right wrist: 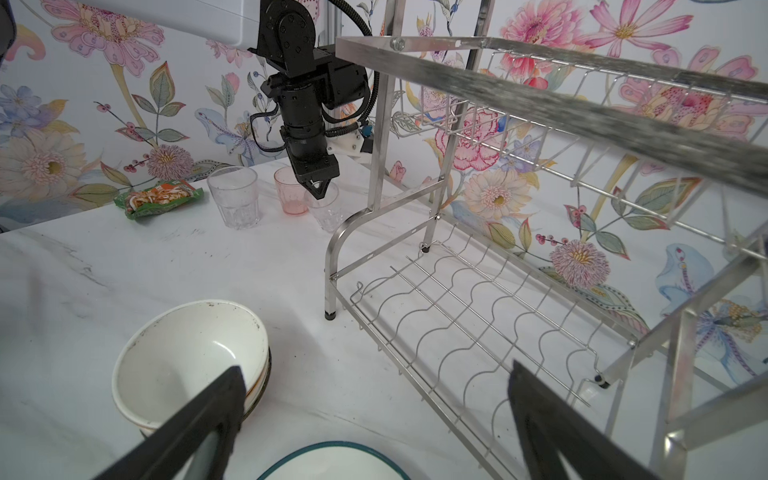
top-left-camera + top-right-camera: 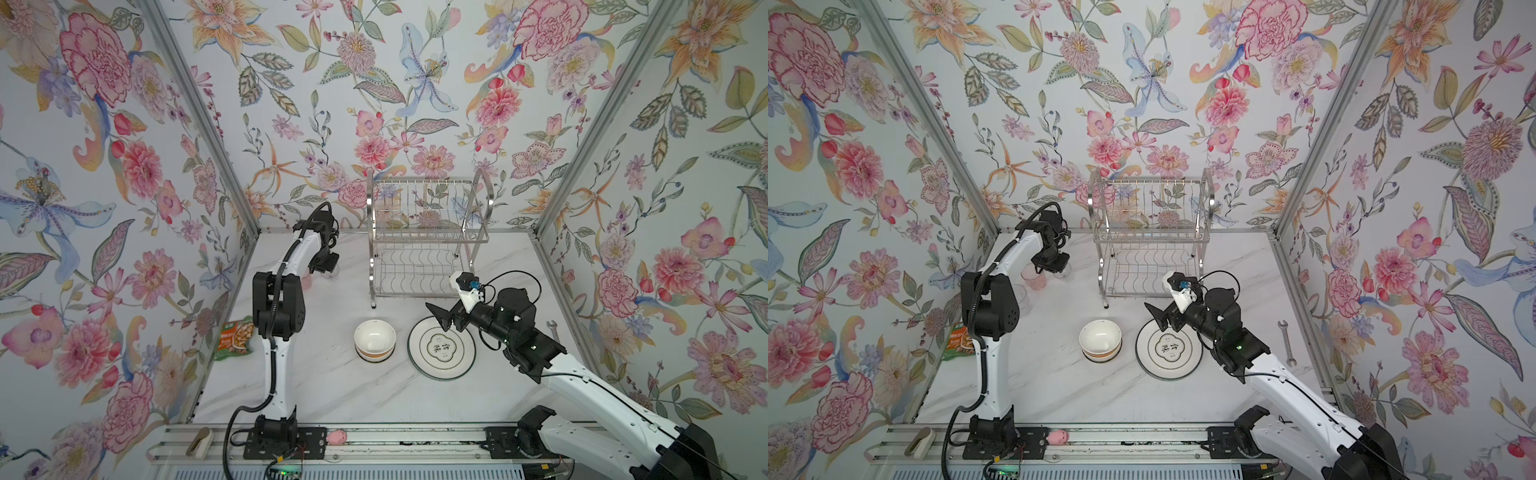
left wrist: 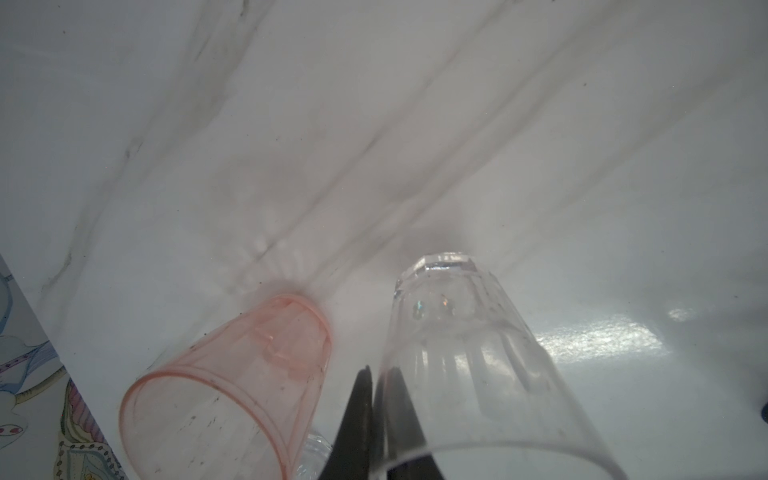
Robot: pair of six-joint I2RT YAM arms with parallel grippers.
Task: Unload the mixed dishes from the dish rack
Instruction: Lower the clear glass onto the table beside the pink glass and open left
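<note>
**left end effector pinching the small clear tumbler; rack found empty**

the left end effector [image 1: 318, 192] is pressed together on the wall of the small clear tumbler [image 3: 457, 353]. the left wrist view shows one black finger [image 3: 360, 415] outside the glass and the other inside the mouth. the tumbler stands upright, mouth up, with its base on the white marbled surface [image 3: 540, 166]. its long axis is vertical and runs straight down from the end effector. the pink tumbler [image 3: 232, 382] stands just beside it, apart from the glass and close to the outer finger. a larger clear tumbler [image 1: 233, 197] stands further along the same row.

the right end effector [image 1: 376, 370] is spread wide and holds nothing. it hangs over the far edge of the dark-rimmed plate [image 2: 441, 353], beside the stacked bowls [image 2: 374, 338]. it faces the lower shelf of the dish rack [image 2: 430, 240].

both tiers of the rack show bare wire in both top views and in the right wrist view. all dishes in view are on the surface.

judgement: unloading is at its last step. the left arm has the only piece in hand; the right arm is well apart from it, in front of the rack. the coming move calls for the left jaws to part and for a straight lift along the tumbler's axis. a sideways drift risks tipping the glass or knocking the pink one.
</note>
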